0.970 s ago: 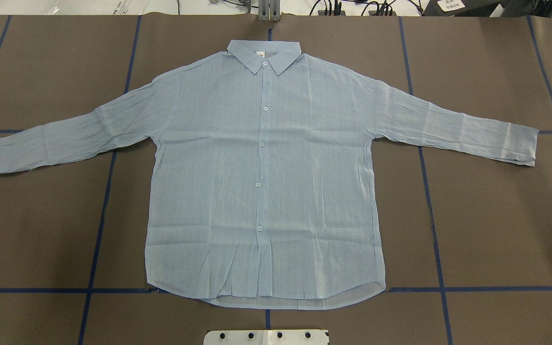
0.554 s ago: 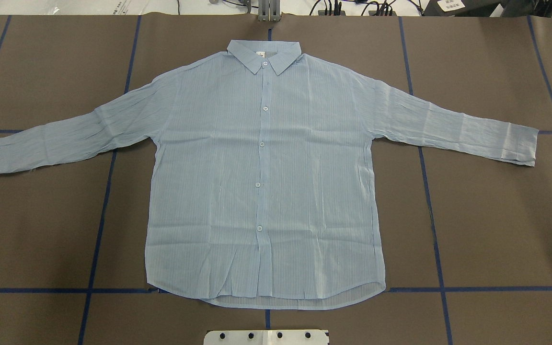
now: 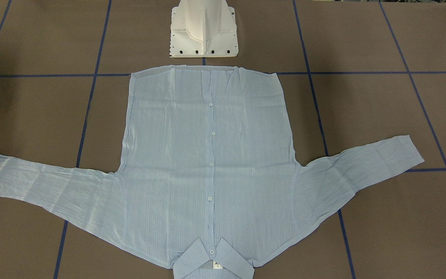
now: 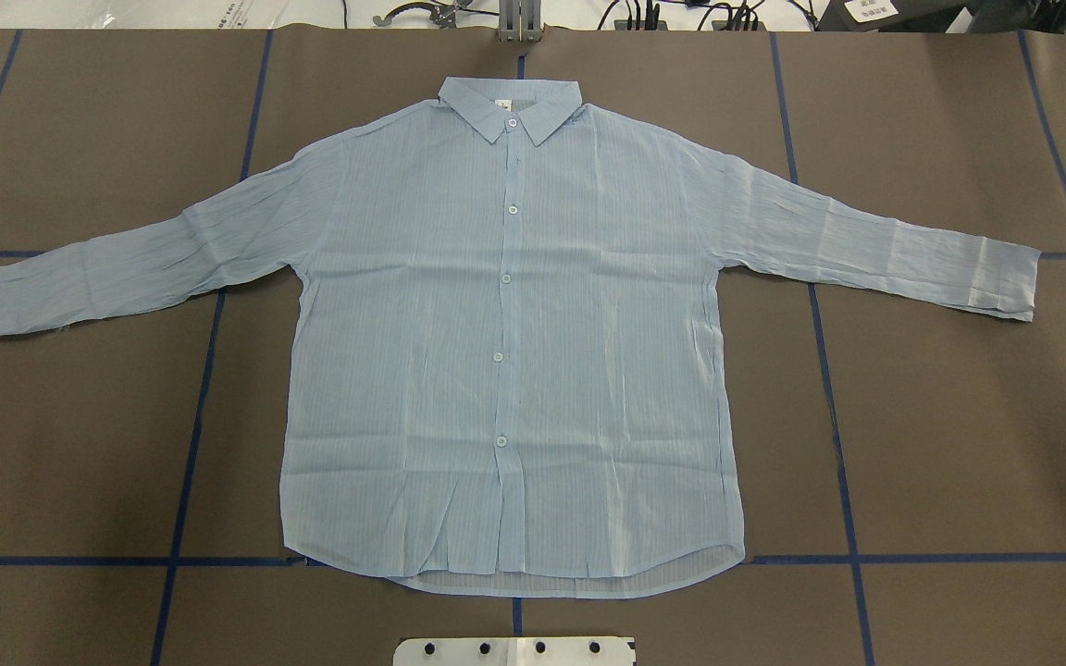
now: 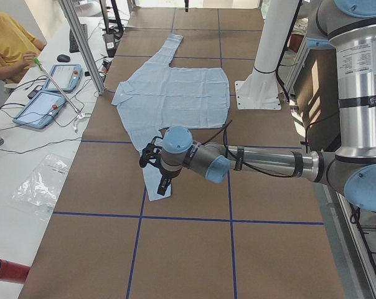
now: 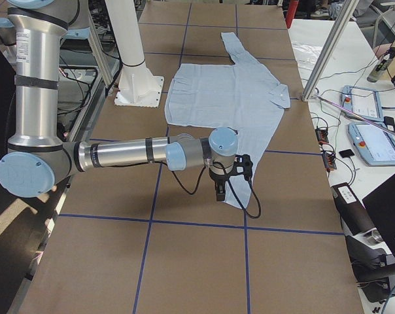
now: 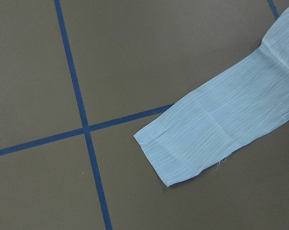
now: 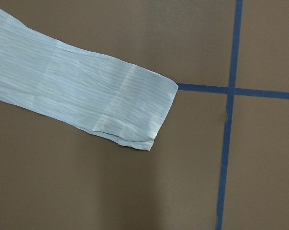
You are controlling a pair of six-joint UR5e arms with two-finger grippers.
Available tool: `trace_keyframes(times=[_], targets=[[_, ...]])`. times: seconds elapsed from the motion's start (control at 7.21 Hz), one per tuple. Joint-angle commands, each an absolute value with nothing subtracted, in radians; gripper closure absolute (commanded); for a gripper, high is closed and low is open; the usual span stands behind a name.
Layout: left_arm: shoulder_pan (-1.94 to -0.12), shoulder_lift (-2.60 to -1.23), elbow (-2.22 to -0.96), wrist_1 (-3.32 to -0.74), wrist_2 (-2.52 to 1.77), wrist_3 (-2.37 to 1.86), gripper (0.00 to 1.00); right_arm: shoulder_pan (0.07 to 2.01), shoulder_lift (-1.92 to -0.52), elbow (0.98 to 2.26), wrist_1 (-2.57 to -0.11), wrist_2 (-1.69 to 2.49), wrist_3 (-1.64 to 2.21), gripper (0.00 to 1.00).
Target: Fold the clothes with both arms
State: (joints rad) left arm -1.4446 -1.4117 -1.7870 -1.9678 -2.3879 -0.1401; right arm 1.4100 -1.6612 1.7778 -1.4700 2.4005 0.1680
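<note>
— Nothing of the shirt [image 4: 514, 351] had moved since a second before; I saw only a dark curved thing [image 4: 422, 11] come in past the far edge of the table [image 4: 959, 416].
— Where did the shirt lie?
— Flat in the middle, buttons up, collar [image 4: 509, 104] far, hem near, sleeves stretched left and right.
— And the grippers?
— My left gripper [image 5: 164, 185] hung over the left cuff [image 7: 175, 153], my right gripper [image 6: 220, 193] over the right cuff [image 8: 139, 115]. Spread or pressed together, I could not tell.
</note>
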Motion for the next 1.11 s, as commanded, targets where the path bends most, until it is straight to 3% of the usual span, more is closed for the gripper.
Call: trace_keyframes(times=[0.0,0.55,0.69,0.97], targets=[[-1.445,-1.411,-1.786,-1.97,-2.387,-0.141,0.0,1.346,-1.628,1.735,-1.442,2.402,0.222,0.0],[-1.443,-1.411,-1.786,-1.97,-2.387,-0.141,0.0,1.333,-1.433,1.516,-1.44,2.396,0.241,0.02],[-1.443,-1.411,-1.789,-1.97,-2.387,-0.141,0.0,1.33,-1.424,1.506,-1.425,2.396,0.312,0.1],[-1.443,-1.413,-1.795,-1.97,-2.387,-0.141,0.0,1.301,-1.417,1.293,-1.102,2.395,0.462,0.09]])
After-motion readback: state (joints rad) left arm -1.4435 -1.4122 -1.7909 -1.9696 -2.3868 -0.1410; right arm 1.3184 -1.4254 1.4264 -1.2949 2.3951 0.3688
